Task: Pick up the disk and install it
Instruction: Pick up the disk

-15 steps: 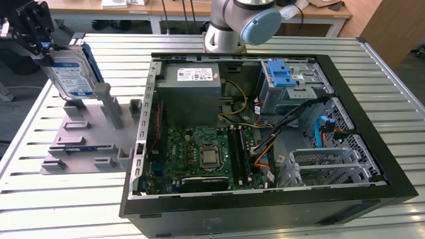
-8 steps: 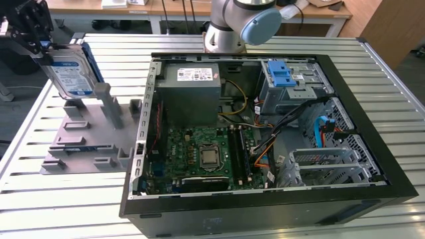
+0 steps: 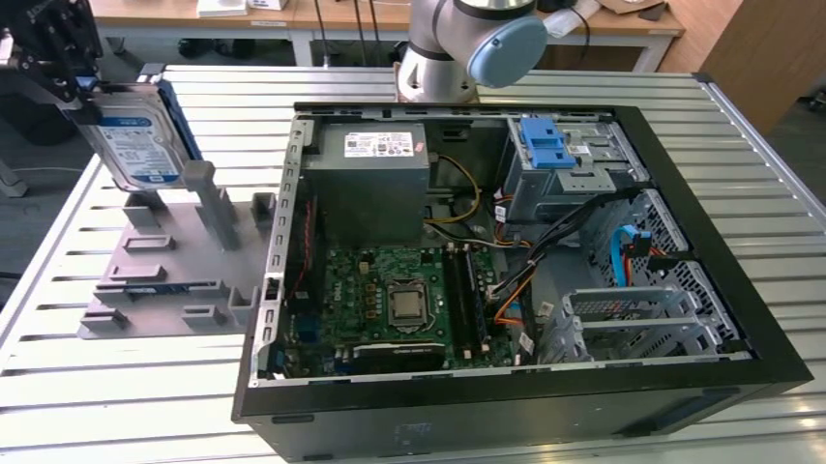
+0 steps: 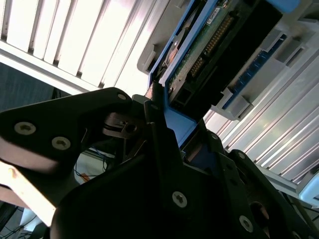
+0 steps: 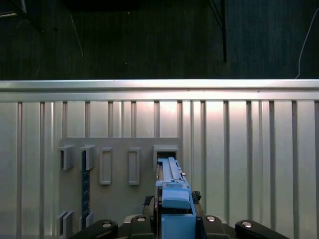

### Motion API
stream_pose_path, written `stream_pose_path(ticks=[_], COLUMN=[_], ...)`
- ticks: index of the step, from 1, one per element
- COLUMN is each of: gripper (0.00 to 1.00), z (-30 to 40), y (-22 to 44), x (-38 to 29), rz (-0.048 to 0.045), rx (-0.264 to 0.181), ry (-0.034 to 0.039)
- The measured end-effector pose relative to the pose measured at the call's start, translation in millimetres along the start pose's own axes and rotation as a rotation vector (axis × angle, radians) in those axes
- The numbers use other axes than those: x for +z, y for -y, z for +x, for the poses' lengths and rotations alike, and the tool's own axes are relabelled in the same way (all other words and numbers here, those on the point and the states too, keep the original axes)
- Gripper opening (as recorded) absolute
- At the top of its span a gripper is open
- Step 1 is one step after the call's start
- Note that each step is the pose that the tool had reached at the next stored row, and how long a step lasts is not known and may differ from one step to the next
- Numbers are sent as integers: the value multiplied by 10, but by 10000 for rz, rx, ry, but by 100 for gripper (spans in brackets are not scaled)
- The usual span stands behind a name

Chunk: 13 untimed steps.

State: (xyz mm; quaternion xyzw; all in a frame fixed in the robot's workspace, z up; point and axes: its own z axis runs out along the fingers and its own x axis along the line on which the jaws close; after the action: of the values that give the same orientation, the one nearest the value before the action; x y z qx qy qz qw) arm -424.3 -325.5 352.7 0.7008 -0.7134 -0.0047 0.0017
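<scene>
- Your fingers (image 4: 162, 134) are clamped on the disk (image 3: 135, 135) by its blue carrier edge, holding it upright, likely so it clears the grey rack (image 3: 168, 261).
- It hangs at ten o'clock from the open computer case (image 3: 516, 416).

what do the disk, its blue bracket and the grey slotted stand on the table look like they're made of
Disk: metal casing, judging by its dull silver sheen, with a paper-like printed label on the face.
Bracket: likely plastic; even blue colour, matte, with moulded tabs and steps.
Stand: probably plastic too; flat matte grey with blocky slots and posts, though painted metal can't be ruled out.
</scene>
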Motion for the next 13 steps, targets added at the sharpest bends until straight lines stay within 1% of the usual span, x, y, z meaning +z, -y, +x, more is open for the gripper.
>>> stream_pose_path(ticks=[13], gripper=[36], z=[0], y=[-1], x=[-57], rz=[0], rx=[0], ry=[0])
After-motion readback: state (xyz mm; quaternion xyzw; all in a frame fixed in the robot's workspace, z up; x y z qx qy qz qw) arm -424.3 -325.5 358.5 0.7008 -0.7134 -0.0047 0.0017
